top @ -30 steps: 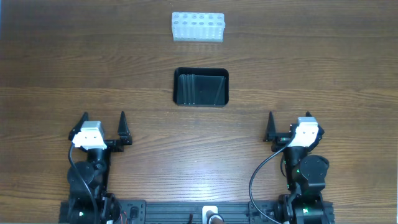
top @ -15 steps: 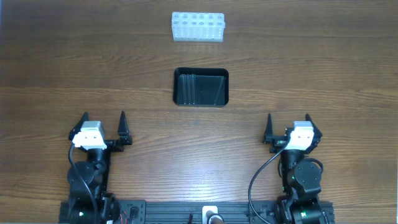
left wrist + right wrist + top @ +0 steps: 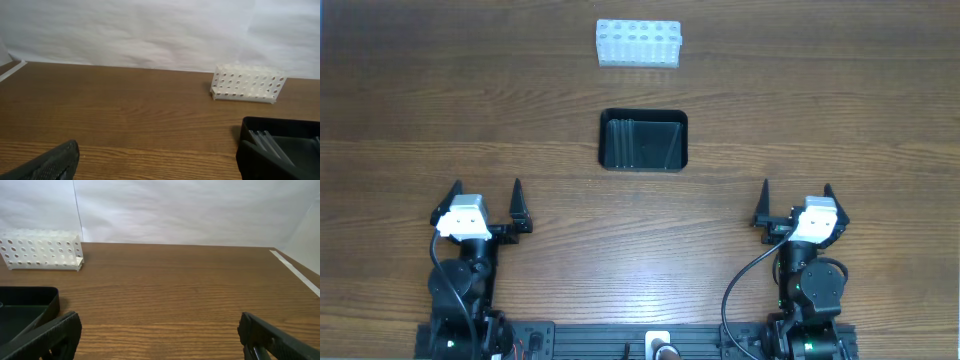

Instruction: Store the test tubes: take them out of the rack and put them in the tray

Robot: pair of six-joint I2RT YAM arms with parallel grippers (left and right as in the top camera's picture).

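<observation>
A white test tube rack stands at the far middle of the table, and its holes look empty from above and from the side. Nearer to me lies a black tray with clear test tubes lying in it side by side. The left wrist view has the tray's rim and tubes close by. My left gripper is open near the table's front left, holding nothing. At the front right my right gripper is open and holds nothing, both fingers wide apart.
The bare wooden table spreads all around the rack and tray. A white wall rises behind the table's far edge. A pale tape strip runs along the right edge.
My right gripper has shifted a little to the right and back toward its base, still open. The left arm, rack and tray have not moved.
</observation>
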